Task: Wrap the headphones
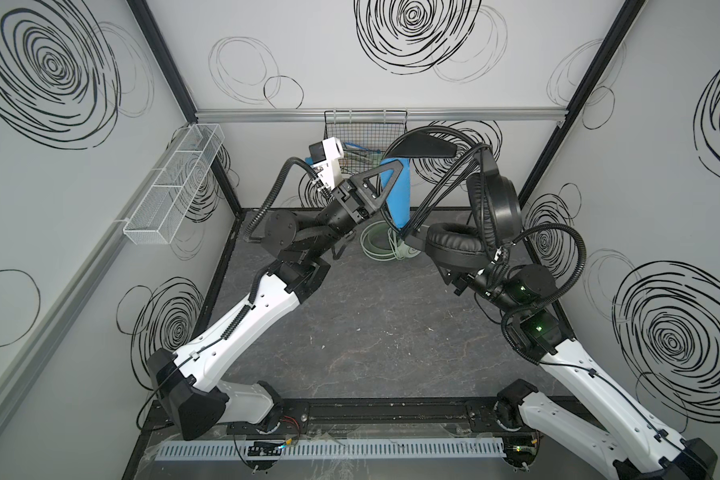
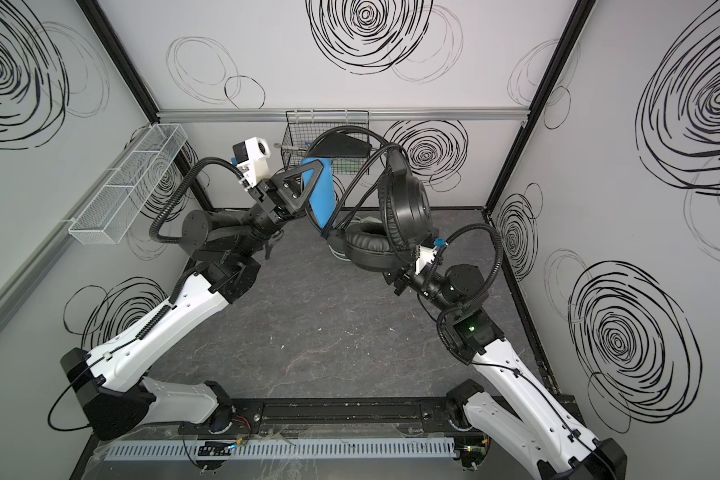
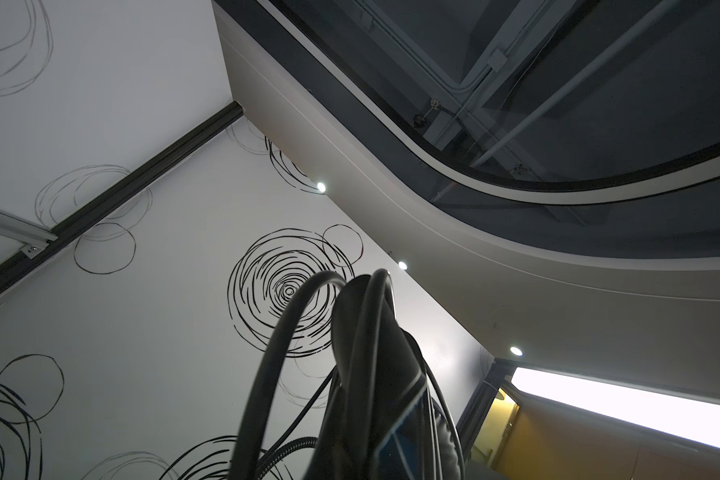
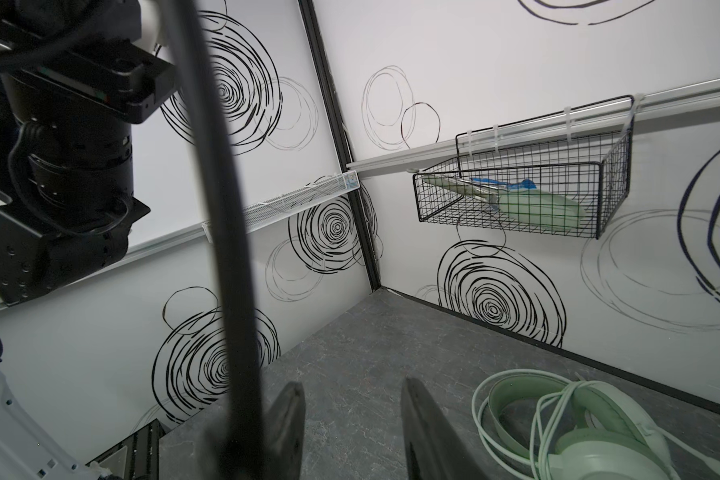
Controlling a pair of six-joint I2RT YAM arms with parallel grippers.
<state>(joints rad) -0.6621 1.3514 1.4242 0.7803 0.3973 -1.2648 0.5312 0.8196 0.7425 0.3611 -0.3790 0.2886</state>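
Observation:
The black headphones (image 1: pixel 493 208) hang in the air at the back, blue headband padding (image 1: pixel 396 189) upright, ear cups to the right. Several turns of black cord (image 1: pixel 443 174) run over the headband. My left gripper (image 1: pixel 385 185) is shut on the headband, which the left wrist view shows close up (image 3: pixel 375 395) with cord around it. My right gripper (image 4: pixel 352 419) stands open below the ear cups with only floor between its fingers; a strand of black cord (image 4: pixel 229 232) passes just outside one finger. The mint-green headphones (image 4: pixel 578 436) lie on the floor with their pale cord coiled on them.
A black wire basket (image 1: pixel 366 124) hangs on the back wall with pale green and blue things in it (image 4: pixel 528 195). On the left wall is a white mesh basket (image 1: pixel 175 183). The dark marbled floor (image 1: pixel 371 324) lies between the two arms.

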